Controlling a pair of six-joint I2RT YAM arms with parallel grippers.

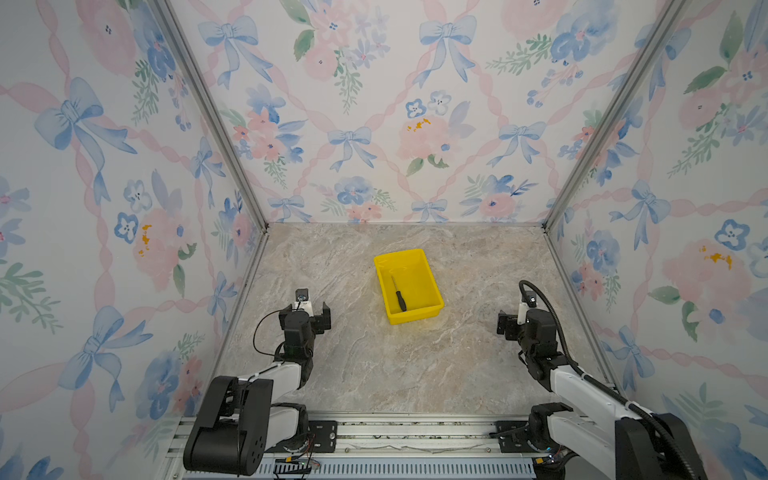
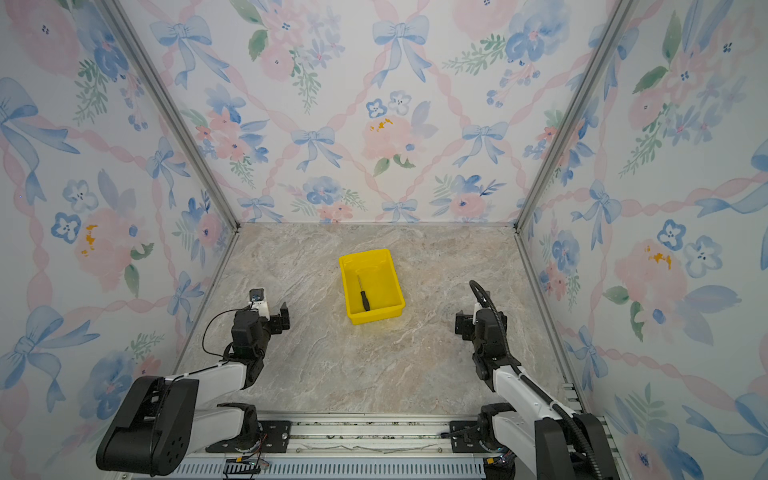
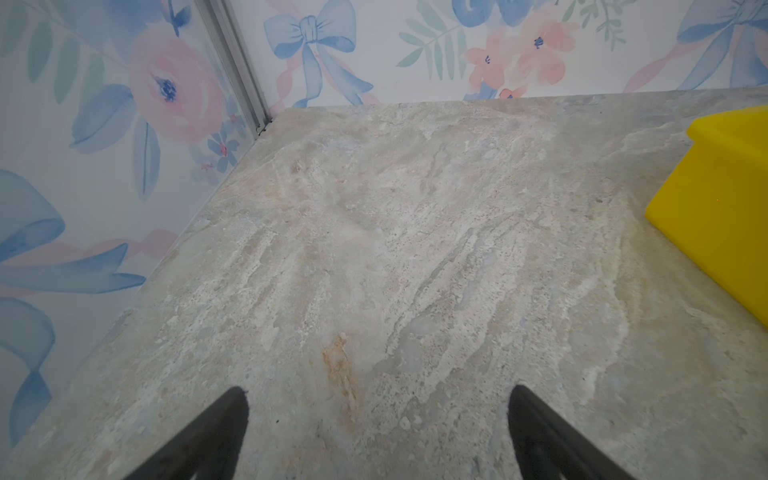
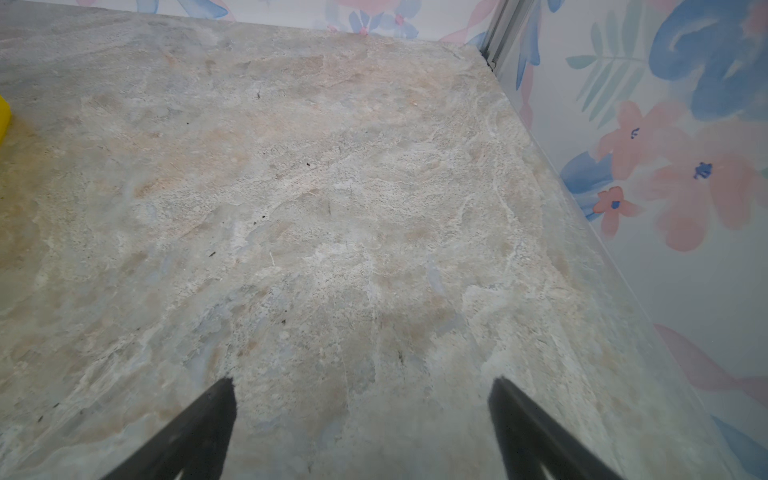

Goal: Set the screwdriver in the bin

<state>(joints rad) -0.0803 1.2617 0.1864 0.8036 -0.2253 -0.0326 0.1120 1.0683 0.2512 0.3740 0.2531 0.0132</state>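
Observation:
The yellow bin (image 1: pixel 415 319) (image 2: pixel 376 318) stands mid-table in both top views. Inside it, along its left wall, lies the screwdriver (image 1: pixel 400 296) (image 2: pixel 363 296), black handle toward the front and thin shaft pointing back. My left gripper (image 1: pixel 306 311) (image 2: pixel 264 313) (image 3: pixel 378 395) is open and empty over bare table, left of the bin. My right gripper (image 1: pixel 521 316) (image 2: pixel 478 318) (image 4: pixel 361 386) is open and empty, right of the bin. A corner of the bin (image 3: pixel 723 208) shows in the left wrist view, and a sliver of the bin (image 4: pixel 4 116) in the right wrist view.
Flowered walls (image 1: pixel 374 124) close in the marble-patterned table (image 1: pixel 374 374) on the left, back and right. A metal rail (image 1: pixel 395 436) with both arm bases runs along the front edge.

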